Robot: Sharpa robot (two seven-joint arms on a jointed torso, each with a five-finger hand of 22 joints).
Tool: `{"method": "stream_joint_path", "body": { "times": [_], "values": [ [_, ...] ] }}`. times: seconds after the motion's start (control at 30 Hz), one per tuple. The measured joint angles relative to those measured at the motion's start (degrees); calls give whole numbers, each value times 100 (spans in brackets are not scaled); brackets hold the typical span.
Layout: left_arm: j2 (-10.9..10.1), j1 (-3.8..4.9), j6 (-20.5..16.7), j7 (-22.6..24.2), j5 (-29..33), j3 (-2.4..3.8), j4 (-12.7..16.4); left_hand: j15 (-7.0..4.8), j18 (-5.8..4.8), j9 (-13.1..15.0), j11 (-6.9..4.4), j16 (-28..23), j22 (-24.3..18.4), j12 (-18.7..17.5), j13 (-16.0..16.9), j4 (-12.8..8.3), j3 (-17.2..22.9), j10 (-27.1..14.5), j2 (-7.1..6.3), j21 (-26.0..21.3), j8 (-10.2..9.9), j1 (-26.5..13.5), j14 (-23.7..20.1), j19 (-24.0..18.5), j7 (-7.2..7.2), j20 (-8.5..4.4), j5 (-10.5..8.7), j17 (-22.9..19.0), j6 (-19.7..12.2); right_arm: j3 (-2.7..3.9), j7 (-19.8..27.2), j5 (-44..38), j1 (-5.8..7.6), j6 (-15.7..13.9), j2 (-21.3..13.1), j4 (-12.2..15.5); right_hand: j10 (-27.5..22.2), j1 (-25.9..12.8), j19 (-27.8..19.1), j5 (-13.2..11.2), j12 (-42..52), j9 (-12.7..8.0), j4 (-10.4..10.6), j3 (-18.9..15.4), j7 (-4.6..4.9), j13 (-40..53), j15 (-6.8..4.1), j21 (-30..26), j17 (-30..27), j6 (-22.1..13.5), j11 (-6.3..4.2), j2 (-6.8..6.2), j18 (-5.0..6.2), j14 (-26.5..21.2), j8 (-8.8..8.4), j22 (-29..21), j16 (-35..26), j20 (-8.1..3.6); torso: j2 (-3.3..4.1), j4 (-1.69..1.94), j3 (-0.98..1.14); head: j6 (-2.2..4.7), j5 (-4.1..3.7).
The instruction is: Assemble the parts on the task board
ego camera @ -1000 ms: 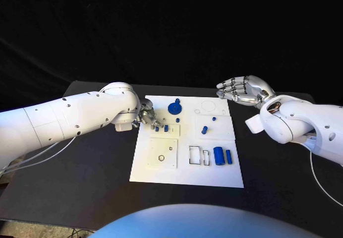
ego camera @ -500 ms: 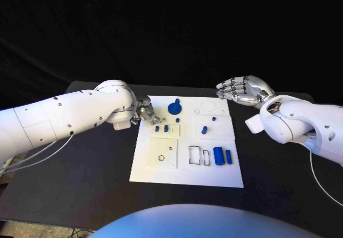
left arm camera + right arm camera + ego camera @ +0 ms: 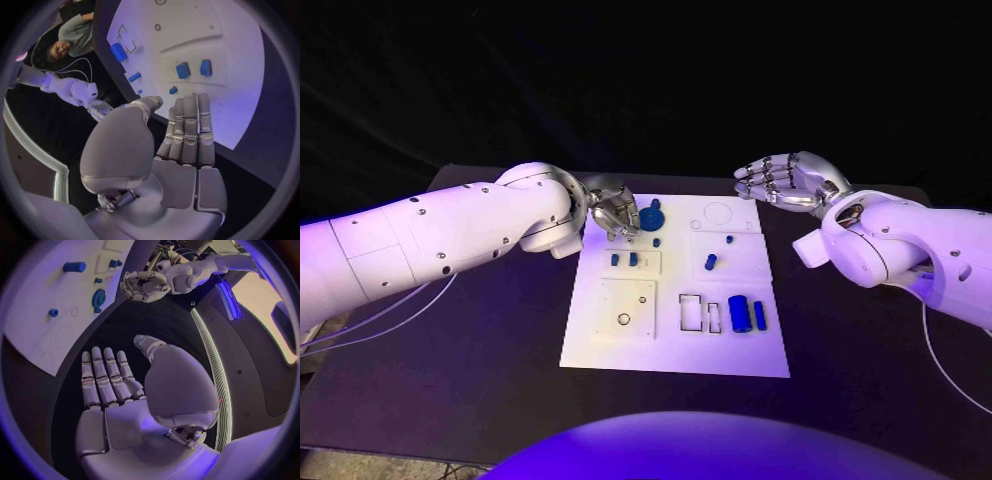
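The white task board [image 3: 678,350] lies mid-table with blue parts on it. A blue gear [image 3: 651,218] sits near its far left corner, and two small blue blocks [image 3: 623,259] stand just in front of it. A thick blue cylinder [image 3: 738,313] and a slim one [image 3: 760,315] lie at the right. My left hand [image 3: 610,210] hovers at the board's far left edge beside the gear, fingers straight, holding nothing. In the left wrist view the left hand [image 3: 187,130] is at the board's edge, short of the blocks [image 3: 182,70]. My right hand [image 3: 785,180] hangs open beyond the far right corner.
A blue peg [image 3: 711,262] and a small blue stud [image 3: 730,239] stand on the board's right half. A dark ring [image 3: 623,319] lies on the near left plate. In the right wrist view, the right hand [image 3: 106,377] is over black table beside the board [image 3: 37,300].
My left hand has shifted toward the far side and the gear, with its fingers straightening. The right hand has barely moved.
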Motion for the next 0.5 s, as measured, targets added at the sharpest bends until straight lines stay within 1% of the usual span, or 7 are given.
{"method": "stream_joint_path", "body": {
  "times": [0.07, 0.13, 0.23, 0.33, 0.37, 0.4, 0.5],
  "values": [
    [42, -10, -152, 333, -162, -27, -1, 36, 1, -232, 45, -74, -85, -254, -291, -59, 59, -107, -116, -138, -201, 124, -36, 34, 19, 69, -148, -82, 28, 0, 2, -1, 0, 0, -1, 0, 0, 0, 0, 0, 0, 0, 0, 0, 0, 0, -1, 0, 0, 0, 0, 0, 0, 1, 4, 0, 0, 0, 2, -1, 0, 0, -9],
    [90, -21, -328, 711, -414, -44, -12, 41, 1, -438, 44, -77, -113, -433, -535, -155, 100, -106, -179, -192, -374, 259, -17, 100, -27, 123, -256, -119, 143, 0, 4, -2, 0, 0, -1, -1, 0, 0, 0, 0, 0, 0, 0, 0, 0, 0, -1, 0, 0, 0, 0, 0, 0, 1, 4, 0, 0, 0, 5, -3, 1, 0, -16],
    [168, -31, -551, 1166, -824, -67, -60, -22, 0, -719, 10, 133, -27, -643, -862, -359, 129, -72, -245, -128, -629, 425, 192, 298, -144, 93, -388, -85, 354, 0, 6, -3, 0, 0, 1, -3, 0, 0, 14, 0, 0, 0, 0, 0, 0, 0, -1, 0, 0, 0, 0, 0, 0, 1, 5, 0, 0, 14, 9, -7, 0, 7, -24],
    [282, -44, -683, 1493, -1262, -97, -170, -83, 0, -908, 10, 447, 187, -766, -1095, -573, 178, -72, -213, 50, -812, 510, 331, 388, -215, 18, -556, 29, 491, -1, 8, -4, -1, -1, 7, -3, 0, 0, 21, 0, 0, 0, 0, 0, 0, 0, -1, 0, 0, 0, 0, 0, 0, 1, 4, 0, 0, 21, 9, -9, 0, 17, -30],
    [321, -46, -706, 1574, -1401, -109, -213, -107, 1, -964, 10, 633, 286, -778, -1162, -645, 198, -72, -213, 132, -860, 510, 427, 434, -235, 5, -602, 161, 550, -1, 8, -4, -1, -1, 9, -4, 0, 0, 21, 0, 0, 0, 0, 0, 0, 0, -1, 0, 0, 0, 0, 0, 0, 1, 4, 0, 0, 21, 9, -10, 0, 23, -31],
    [360, -48, -723, 1641, -1530, -120, -261, -131, 1, -1019, -6, 905, 412, -778, -1234, -722, 237, -56, -213, 233, -917, 510, 579, 458, -248, -12, -641, 429, 643, -1, 9, -5, -1, -1, 12, -4, 0, 0, 23, 0, 0, 0, 0, 0, 0, 0, -1, 0, 0, 0, 0, 0, 0, 0, 5, 0, 0, 19, 10, -10, 0, 30, -31],
    [471, -51, -745, 1802, -1937, -162, -405, -168, 1, -1105, -20, 1353, 623, -778, -1342, -826, 299, -42, -213, 392, -1013, 510, 833, 467, -265, -21, -714, 912, 805, -1, 10, -5, -1, -1, 18, -4, 0, 0, 43, 0, 0, 0, 0, 0, 0, 0, -1, 0, -5, 0, 0, 0, 0, 0, 4, 0, 0, 0, 13, -13, -1, 42, -31]
  ]
}}
